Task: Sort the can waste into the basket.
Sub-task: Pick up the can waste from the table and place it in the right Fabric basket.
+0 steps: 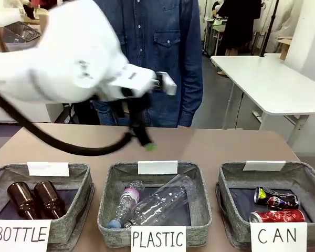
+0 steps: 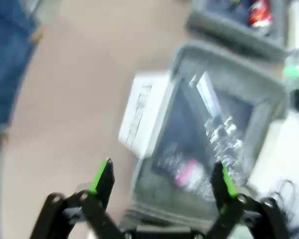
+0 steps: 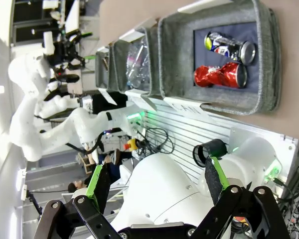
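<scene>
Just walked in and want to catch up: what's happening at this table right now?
Waste is being sorted into three labelled baskets. Both cans, the dark Pepsi can and the red can, already lie in the CAN basket. The left gripper hangs open and empty over the PLASTIC basket, which holds clear plastic bottles. The right gripper is open too, holding nothing. Two brown bottles sit in the BOTTLE basket. A person stands at the far side.

Grey woven basket (image 1: 312, 181) with dark lining holds a shiny red can (image 1: 277, 216) and a dark, seemingly blue-black can (image 1: 275, 198).
</scene>
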Available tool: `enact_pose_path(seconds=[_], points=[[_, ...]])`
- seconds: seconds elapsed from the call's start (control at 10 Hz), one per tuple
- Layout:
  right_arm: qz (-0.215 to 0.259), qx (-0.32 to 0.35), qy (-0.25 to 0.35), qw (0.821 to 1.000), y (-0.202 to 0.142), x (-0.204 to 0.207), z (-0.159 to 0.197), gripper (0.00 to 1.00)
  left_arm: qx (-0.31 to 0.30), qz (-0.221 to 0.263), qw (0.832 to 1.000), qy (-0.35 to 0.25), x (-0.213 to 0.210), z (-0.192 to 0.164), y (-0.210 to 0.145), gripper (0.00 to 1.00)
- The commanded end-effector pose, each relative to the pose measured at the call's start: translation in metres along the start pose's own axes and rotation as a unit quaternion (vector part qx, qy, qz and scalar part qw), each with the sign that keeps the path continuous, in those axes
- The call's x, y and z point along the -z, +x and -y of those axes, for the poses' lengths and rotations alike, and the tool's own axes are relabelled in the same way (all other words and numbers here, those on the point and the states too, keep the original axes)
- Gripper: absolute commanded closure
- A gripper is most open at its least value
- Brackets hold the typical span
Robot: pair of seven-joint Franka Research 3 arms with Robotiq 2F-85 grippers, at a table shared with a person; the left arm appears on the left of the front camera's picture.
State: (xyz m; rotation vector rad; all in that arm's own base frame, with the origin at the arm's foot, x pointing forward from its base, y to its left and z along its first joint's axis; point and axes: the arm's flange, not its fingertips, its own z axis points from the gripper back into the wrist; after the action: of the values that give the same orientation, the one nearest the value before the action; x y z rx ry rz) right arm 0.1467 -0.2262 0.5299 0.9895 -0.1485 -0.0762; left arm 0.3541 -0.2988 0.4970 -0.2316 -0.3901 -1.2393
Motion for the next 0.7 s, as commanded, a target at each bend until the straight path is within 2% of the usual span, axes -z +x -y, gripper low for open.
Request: enact_pose_path(seconds=[0.0,0.1,0.2,0.3,0.5,0.6], points=[[0.012,0.008,0.003,1.0,0.001,0.0,-0.004,0.0,-0.172,-0.001,0.985,0.007,-0.037,-0.027,-0.086,0.0],[0.012,0.008,0.003,1.0,0.001,0.0,-0.004,0.0,-0.298,0.031,0.954,-0.029,-0.051,-0.045,-0.134,0.0],[0.012,0.008,0.003,1.0,0.001,0.0,-0.004,0.0,-0.396,0.035,0.916,-0.055,-0.06,-0.054,-0.176,0.0],[0.012,0.008,0.003,1.0,0.001,0.0,-0.004,0.0,-0.435,0.074,0.892,-0.099,-0.066,-0.052,-0.208,0.0],[0.0,0.0,0.0,1.0,0.0,0.0,0.0,0.0,-0.385,0.2,0.877,-0.206,-0.075,-0.037,-0.23,0.0],[-0.044,-0.025,0.052,0.997,0.007,-0.008,-0.026,0.0,-0.373,0.25,0.864,-0.229,-0.075,-0.033,-0.229,0.0]])
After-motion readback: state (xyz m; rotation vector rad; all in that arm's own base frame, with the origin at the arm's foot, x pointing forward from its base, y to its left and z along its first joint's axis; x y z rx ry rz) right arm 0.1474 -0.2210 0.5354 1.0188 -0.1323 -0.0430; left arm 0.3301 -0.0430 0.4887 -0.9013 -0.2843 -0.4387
